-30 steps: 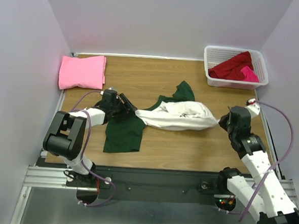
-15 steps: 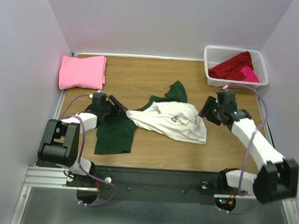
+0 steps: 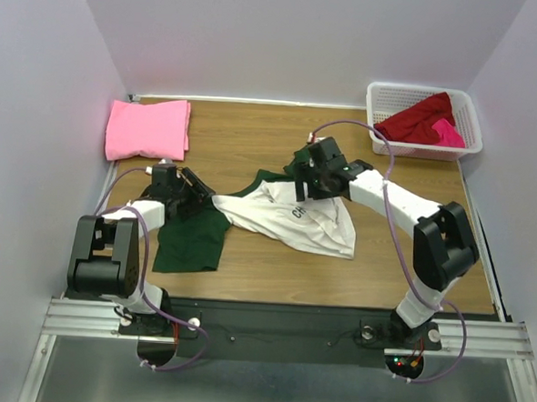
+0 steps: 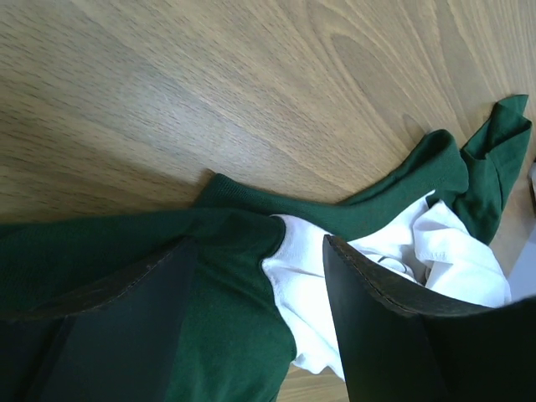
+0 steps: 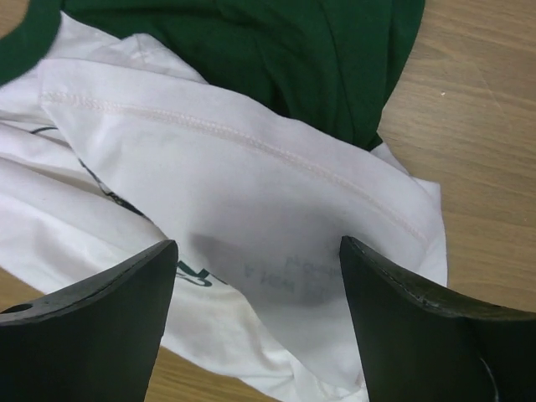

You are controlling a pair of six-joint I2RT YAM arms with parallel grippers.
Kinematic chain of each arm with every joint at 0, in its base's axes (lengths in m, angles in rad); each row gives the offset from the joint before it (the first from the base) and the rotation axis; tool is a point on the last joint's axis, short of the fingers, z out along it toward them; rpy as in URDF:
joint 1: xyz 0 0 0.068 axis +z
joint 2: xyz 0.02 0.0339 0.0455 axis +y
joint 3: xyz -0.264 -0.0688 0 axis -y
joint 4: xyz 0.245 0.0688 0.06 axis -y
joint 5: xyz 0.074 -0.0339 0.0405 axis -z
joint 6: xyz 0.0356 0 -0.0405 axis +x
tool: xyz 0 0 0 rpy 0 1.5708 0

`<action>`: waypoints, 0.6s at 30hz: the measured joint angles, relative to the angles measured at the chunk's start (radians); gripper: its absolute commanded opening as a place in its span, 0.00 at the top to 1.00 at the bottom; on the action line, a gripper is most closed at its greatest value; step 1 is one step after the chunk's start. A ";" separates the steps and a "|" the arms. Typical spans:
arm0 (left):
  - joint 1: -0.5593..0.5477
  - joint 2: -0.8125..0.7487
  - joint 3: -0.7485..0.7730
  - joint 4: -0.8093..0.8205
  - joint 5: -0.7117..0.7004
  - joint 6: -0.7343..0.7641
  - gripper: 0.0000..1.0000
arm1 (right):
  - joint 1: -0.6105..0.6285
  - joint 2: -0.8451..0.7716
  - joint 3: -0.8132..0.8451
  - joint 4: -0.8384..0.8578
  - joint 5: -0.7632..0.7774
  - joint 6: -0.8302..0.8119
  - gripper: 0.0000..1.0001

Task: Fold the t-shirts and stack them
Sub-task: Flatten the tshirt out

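Wood-grain tabletop (image 3: 265, 265) is running back from the two arm bases at the near edge, with pale walls (image 3: 288, 38) closing it in. Nearest, toward the left front, one dark green sleeve (image 3: 191, 244) of the white tee (image 3: 313, 224) is lying flat. The left gripper (image 3: 189, 192) is sitting low where that sleeve joins the white body. Its fingers are standing wide apart, with green and white cloth lying between them and nothing pinched.

The tee is sprawling rumpled across the middle of the table, with black print partly showing and one corner pointing toward the right front. The right gripper (image 3: 311, 179) is reaching in from the right and hanging over the tee's far edge, just beside the far sleeve (image 5: 251, 42). Its jaws are gaping too, with white cloth spread beneath them and nothing gripped.

Farther back, in the far left corner, a pink tee (image 3: 148, 130) is resting folded, just behind the left gripper. In the far right corner a white basket (image 3: 408, 148) is holding a red tee (image 3: 418, 119) and a magenta tee (image 3: 448, 134), both bunched.
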 measured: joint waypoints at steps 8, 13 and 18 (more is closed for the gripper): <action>0.048 0.000 0.000 0.000 0.013 0.016 0.26 | 0.015 0.106 0.006 -0.017 0.133 -0.034 0.74; 0.062 0.000 -0.003 0.002 0.019 0.023 0.26 | -0.131 0.046 -0.016 -0.029 0.145 -0.010 0.79; 0.063 -0.006 -0.010 0.007 0.023 0.028 0.26 | -0.395 -0.109 -0.045 -0.035 0.176 0.043 0.66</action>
